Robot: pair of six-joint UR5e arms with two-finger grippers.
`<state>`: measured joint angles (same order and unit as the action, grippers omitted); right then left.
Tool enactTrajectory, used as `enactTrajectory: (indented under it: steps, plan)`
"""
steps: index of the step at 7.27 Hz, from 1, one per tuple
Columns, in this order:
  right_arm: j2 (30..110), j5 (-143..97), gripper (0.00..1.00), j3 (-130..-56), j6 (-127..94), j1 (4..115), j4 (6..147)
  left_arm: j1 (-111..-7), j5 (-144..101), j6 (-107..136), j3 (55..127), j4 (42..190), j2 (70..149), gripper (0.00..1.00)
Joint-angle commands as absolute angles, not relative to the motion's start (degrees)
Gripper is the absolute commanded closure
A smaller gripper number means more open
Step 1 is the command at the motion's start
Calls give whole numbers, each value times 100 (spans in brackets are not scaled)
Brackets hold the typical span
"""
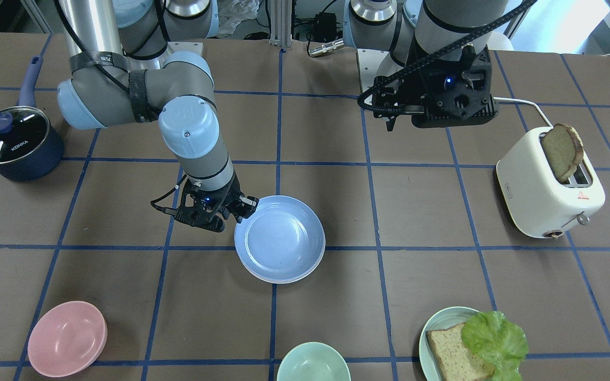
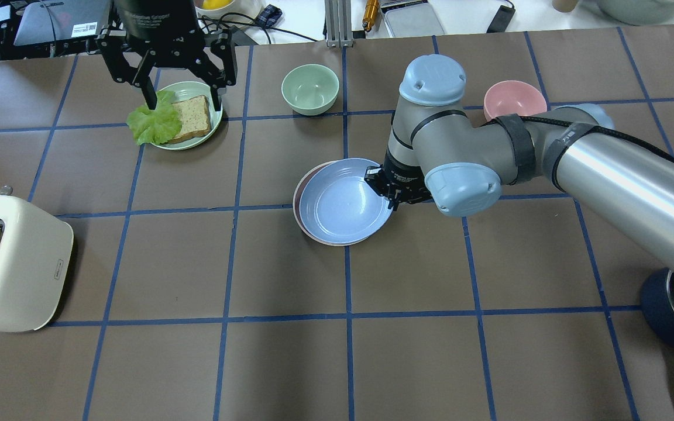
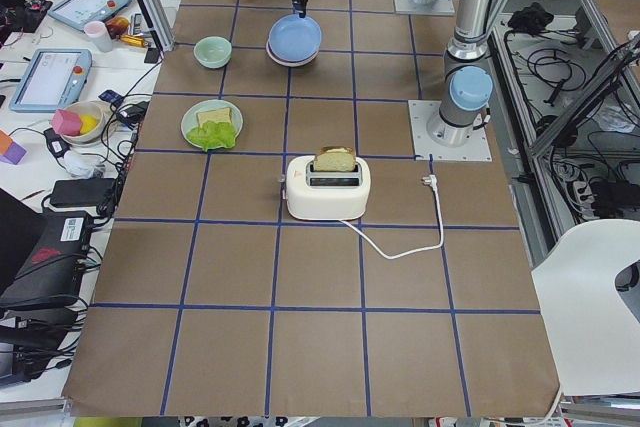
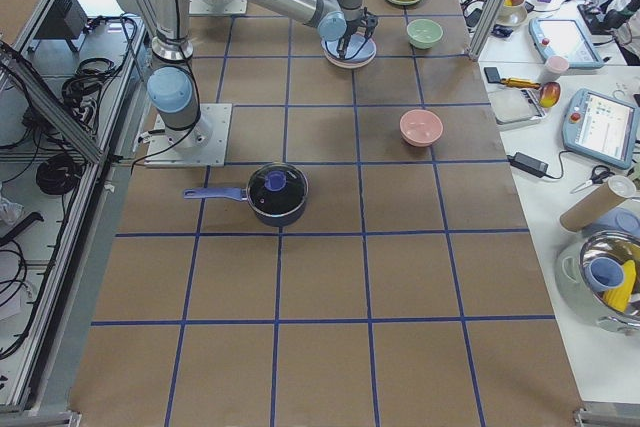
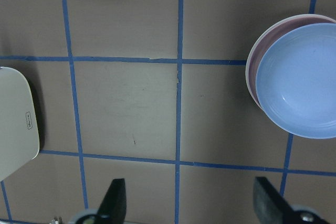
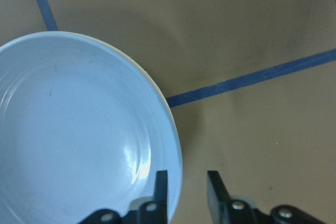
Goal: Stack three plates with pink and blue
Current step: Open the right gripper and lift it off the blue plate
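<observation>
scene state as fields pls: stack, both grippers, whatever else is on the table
stack: blue plate atop pink plate, offset, pink rim showing
beneath pink: cannot tell
right gripper: barely open, astride blue plate's rim
left gripper: open, empty, high above table
others: toaster holding bread slice, mint bowl, pink bowl, lidded saucepan, teal plate with bread and lettuce

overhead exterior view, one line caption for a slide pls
Right claw at the rim of the blue plate stacked on the pink plate; left claw high and open
</observation>
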<state>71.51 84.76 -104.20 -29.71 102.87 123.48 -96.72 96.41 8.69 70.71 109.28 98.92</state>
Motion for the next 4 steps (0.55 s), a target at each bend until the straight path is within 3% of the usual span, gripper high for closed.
enactTrajectory:
  steps: [1,3,4]
  plan:
    - [7145,8499,0,-10119,-2797,10144,12271,-9650,9624,783,7574,10628,9485,16]
    - [7189,8875,0,-9163,-1895,9767,10906,-9650,9326,686,8197,9821,9151,0]
    - [7268,8886,0,-8810,-1498,9625,10368,-9650,9317,659,8548,9530,8975,0]
